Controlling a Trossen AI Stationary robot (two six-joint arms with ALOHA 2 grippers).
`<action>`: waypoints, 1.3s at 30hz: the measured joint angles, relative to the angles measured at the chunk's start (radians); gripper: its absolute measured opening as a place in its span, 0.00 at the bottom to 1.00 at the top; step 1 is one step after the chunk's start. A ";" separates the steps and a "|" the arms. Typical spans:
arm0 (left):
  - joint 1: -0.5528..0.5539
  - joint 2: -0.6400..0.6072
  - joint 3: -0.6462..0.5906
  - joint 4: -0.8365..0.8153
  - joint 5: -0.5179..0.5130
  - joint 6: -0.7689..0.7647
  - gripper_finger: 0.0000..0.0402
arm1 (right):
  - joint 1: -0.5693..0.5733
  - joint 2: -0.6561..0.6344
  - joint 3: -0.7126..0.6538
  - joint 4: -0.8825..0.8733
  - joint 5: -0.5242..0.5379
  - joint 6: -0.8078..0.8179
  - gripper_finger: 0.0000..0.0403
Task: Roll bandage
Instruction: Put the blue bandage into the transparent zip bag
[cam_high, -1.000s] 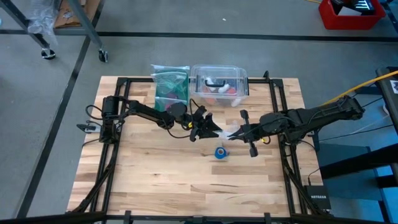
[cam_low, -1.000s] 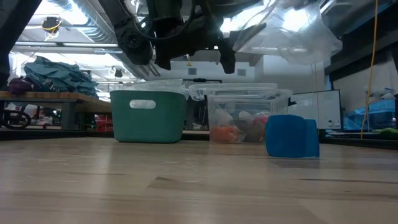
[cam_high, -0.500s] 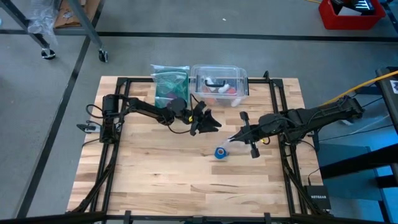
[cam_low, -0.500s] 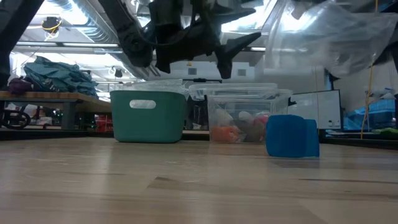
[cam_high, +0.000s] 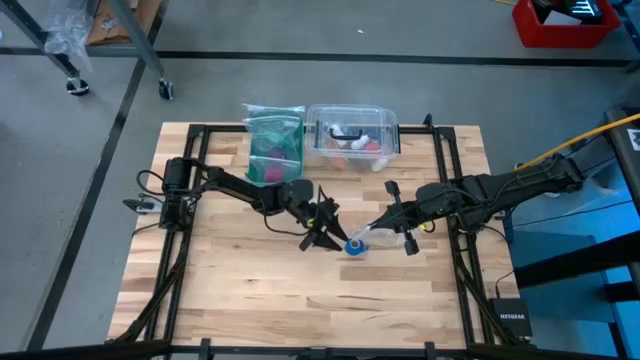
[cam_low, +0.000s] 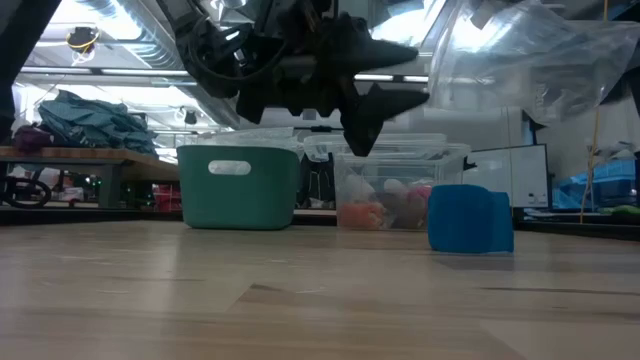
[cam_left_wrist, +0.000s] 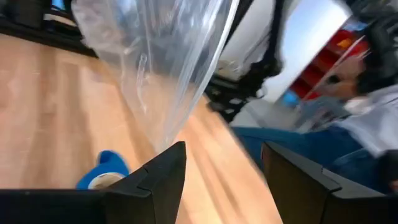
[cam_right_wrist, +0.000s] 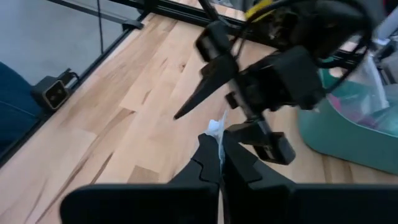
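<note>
The blue bandage roll (cam_high: 354, 245) stands on the table near its middle; it also shows in the low view (cam_low: 470, 218) and the left wrist view (cam_left_wrist: 102, 175). My left gripper (cam_high: 326, 235) is open, just left of the roll and above the table (cam_low: 385, 85). My right gripper (cam_high: 380, 224) is shut on a clear plastic bag (cam_high: 368, 231), just right of and above the roll. The bag hangs high in the low view (cam_low: 525, 60) and in front of my left gripper (cam_left_wrist: 168, 68). My right gripper pinches an edge of the clear plastic bag (cam_right_wrist: 216, 132) between its two shut fingers. The fingers come roughly level from the table's right side. The bag is lifted clear of the table and spreads out beyond the fingertips.
A teal bin (cam_high: 275, 140) and a clear plastic box (cam_high: 352, 135) with pink-red and white items stand at the table's far edge. A dark frame (cam_high: 445, 160) runs along the table's sides. Bare wood lies toward the near edge.
My left gripper has gone toward the table's near edge, coming down beside the blue bandage roll, and has stayed open. The roll has kept its place. My right gripper has held the bag in about the same place.
</note>
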 joint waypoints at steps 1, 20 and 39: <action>-0.007 0.000 0.000 -0.019 -0.030 0.032 0.50 | 0.000 0.000 0.000 0.002 0.008 -0.001 0.00; -0.086 0.000 0.058 -0.240 -0.313 0.648 0.50 | 0.000 -0.089 0.000 0.110 0.084 -0.001 0.00; -0.106 0.042 0.245 -0.621 -0.403 0.819 0.50 | 0.000 -0.113 0.001 0.175 0.084 -0.020 0.00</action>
